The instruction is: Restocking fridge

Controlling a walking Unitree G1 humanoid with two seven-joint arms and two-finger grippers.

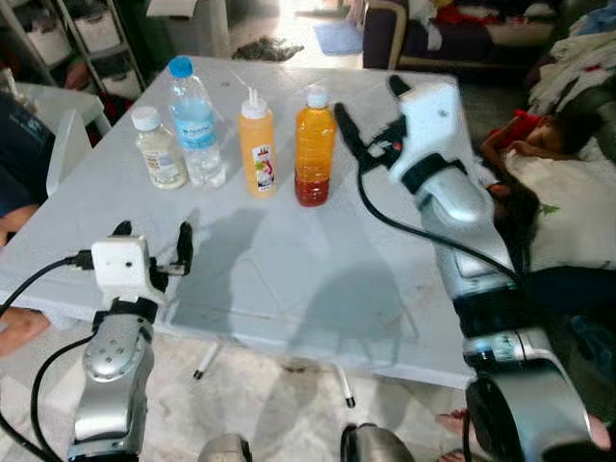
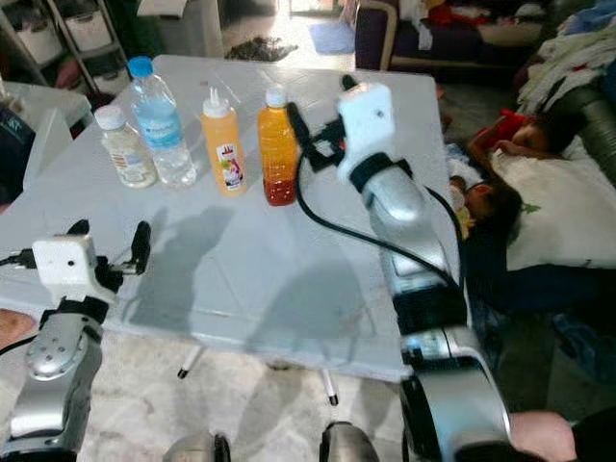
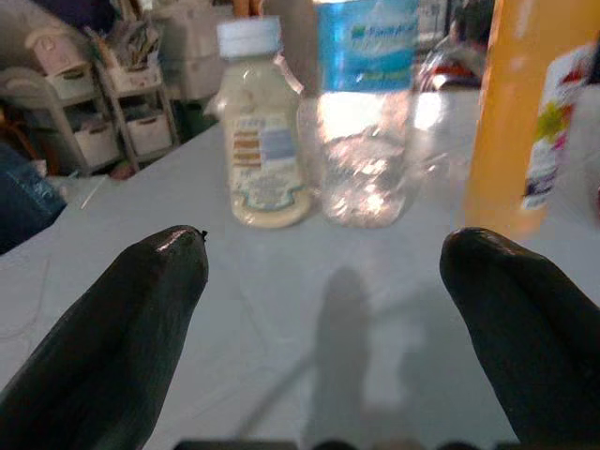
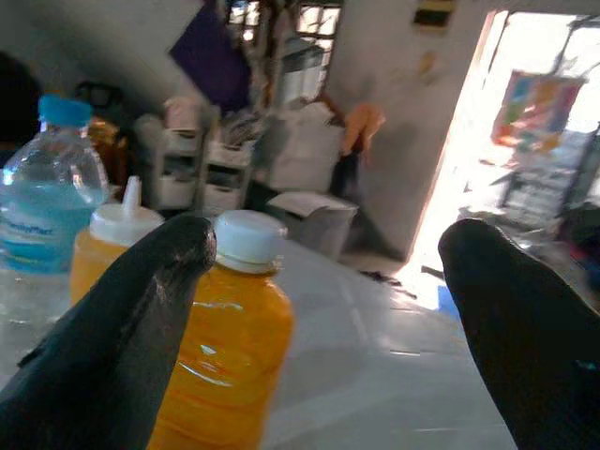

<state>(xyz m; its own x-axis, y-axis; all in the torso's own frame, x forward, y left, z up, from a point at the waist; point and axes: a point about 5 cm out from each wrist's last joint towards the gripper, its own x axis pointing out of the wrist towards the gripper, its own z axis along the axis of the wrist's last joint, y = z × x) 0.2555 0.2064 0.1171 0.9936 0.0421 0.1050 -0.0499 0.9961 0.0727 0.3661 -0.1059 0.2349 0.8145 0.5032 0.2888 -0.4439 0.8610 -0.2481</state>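
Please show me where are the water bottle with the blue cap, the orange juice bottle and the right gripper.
water bottle (image 1: 196, 120), left eye view, label.
orange juice bottle (image 1: 315, 144), left eye view, body.
right gripper (image 1: 364, 120), left eye view, between fingertips.

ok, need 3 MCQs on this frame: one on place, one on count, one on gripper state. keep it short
1. Where is the right gripper?
A. Just beside the orange juice bottle
B. At the small cream bottle
C. Below the table's edge

2. How many bottles stand in the row on the table?
A. Two
B. Four
C. Six

3. What state is the left gripper in?
A. Shut on the water bottle
B. Shut on nothing
C. Open, holding nothing

Answers:
1 A: in the head views its fingers sit by the juice bottle, on the robot's right end of the row.
2 B: cream bottle, water bottle, yellow squeeze bottle, juice bottle.
3 C: the left wrist view shows its fingers spread apart over bare table, short of the bottles.
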